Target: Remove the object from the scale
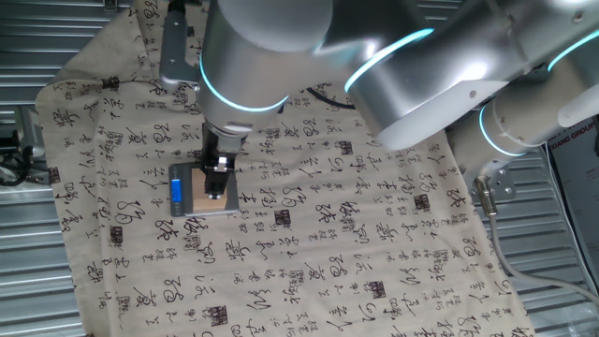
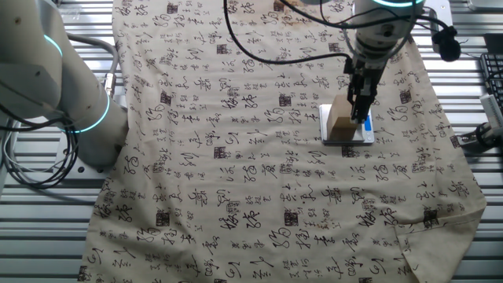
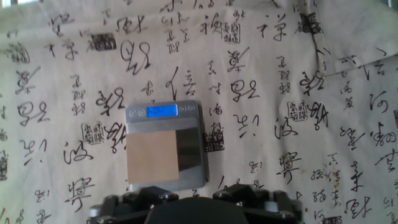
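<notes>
The grey scale (image 3: 189,149) lies on the printed cloth, its blue strip (image 3: 161,111) at the far short edge. The tan square block (image 3: 152,155) lies flat on the left part of its platform. My gripper (image 3: 198,193) hovers well above the scale's near edge with its dark fingers (image 3: 146,196) spread apart, holding nothing. In one fixed view the gripper (image 1: 217,180) hangs over the block (image 1: 204,199) and scale (image 1: 176,190). In the other fixed view the gripper (image 2: 361,106) appears beside the block (image 2: 340,124) on the scale (image 2: 366,137).
A beige cloth (image 1: 356,243) printed with black characters covers the table. A cloth fold runs at the upper right of the hand view (image 3: 348,62). The arm's large silver links (image 1: 421,65) reach over the table. A second robot base (image 2: 55,86) stands at the cloth's edge.
</notes>
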`<control>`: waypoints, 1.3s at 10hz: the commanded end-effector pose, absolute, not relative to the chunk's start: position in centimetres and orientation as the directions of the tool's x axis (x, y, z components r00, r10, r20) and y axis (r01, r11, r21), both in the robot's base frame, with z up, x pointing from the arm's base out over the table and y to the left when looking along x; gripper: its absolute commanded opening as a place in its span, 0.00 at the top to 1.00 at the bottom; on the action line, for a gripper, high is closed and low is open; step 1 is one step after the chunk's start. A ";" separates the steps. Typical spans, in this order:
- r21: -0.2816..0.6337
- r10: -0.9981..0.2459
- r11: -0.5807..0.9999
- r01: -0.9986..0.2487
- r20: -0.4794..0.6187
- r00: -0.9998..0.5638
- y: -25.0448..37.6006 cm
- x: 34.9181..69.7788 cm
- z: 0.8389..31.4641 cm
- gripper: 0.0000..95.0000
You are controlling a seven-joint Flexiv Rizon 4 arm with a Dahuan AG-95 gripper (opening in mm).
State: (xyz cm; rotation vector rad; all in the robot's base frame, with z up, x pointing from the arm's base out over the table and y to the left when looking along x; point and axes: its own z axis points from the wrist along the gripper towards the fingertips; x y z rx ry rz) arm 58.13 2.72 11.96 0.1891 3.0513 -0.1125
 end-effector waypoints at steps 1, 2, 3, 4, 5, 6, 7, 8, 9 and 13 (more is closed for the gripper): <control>-0.068 0.118 0.990 0.124 -0.090 -0.989 2.6 57.9 11.6 0.00; -0.067 0.117 0.990 0.124 -0.095 -0.989 2.6 57.8 11.1 0.00; -0.064 0.116 0.990 0.122 -0.094 -0.989 2.6 57.8 10.8 0.00; -0.064 0.117 0.990 0.124 -0.098 -0.988 2.7 57.8 10.6 0.00; -0.061 0.123 0.990 0.130 -0.103 -0.987 2.7 57.7 10.4 0.00; -0.061 0.131 0.988 0.138 -0.106 -0.986 2.7 57.7 10.2 0.00; -0.062 0.137 0.988 0.144 -0.106 -0.985 2.8 57.7 10.1 0.00; -0.063 0.145 0.986 0.152 -0.104 -0.984 3.0 57.7 10.2 0.00; -0.062 0.157 0.984 0.164 -0.103 -0.982 3.3 57.9 10.3 0.00; -0.062 0.171 0.982 0.179 -0.112 -0.979 3.7 57.8 10.0 0.00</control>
